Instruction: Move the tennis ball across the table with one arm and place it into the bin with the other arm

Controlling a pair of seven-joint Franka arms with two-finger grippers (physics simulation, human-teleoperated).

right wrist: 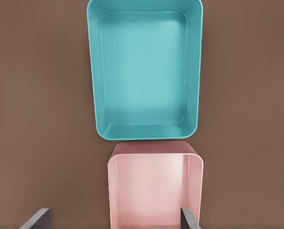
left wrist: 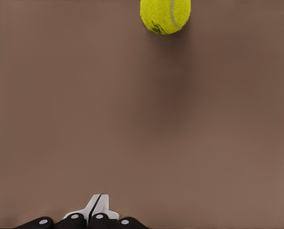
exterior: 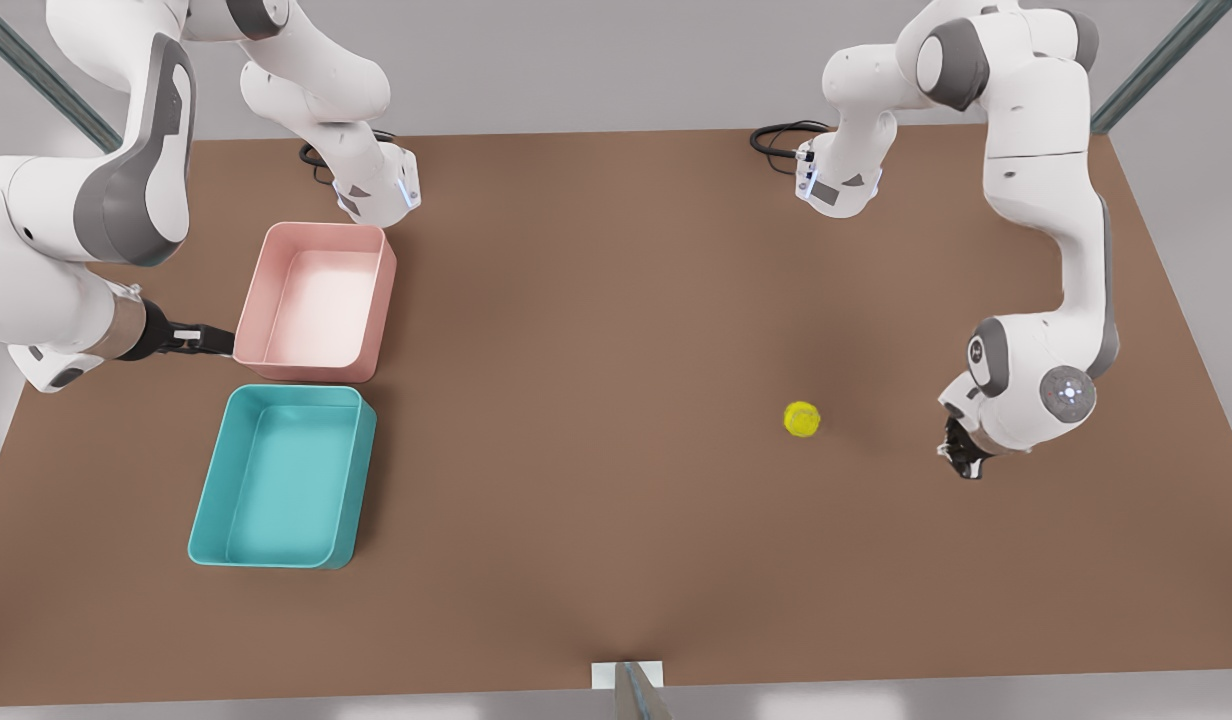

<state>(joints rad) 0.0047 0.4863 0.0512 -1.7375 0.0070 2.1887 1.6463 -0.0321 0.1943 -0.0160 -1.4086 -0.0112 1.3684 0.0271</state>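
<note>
Fingertips of my left gripper (left wrist: 95,212) sit nearest the lens in the left wrist view, pressed together and holding nothing, just above the table (exterior: 596,500). Ahead of them, well apart, the tennis ball (left wrist: 165,15) rests on bare tabletop, its white seam facing the camera. In the front view the same left gripper (exterior: 961,457) hangs at the front view's right of the tennis ball (exterior: 802,418), near it but not touching.

Taking the ball as landmark: the bin (exterior: 281,478), teal and low-walled, lies far across the table toward the front view's left, with the pink tub (exterior: 316,300) just beside it. My right gripper (exterior: 201,340) waits beside the pink tub; its 2 fingers (right wrist: 36,221) stand wide apart in the right wrist view, with bin (right wrist: 144,71) and pink tub (right wrist: 154,183) lying past them.

Handling, as I judge it: the ball is light, fuzzy and slightly springy, so felt should give good friction, yet it will roll at a nudge. I would open my 2 fingers wider than the ball and close across its widest girth, with moderate force.
</note>
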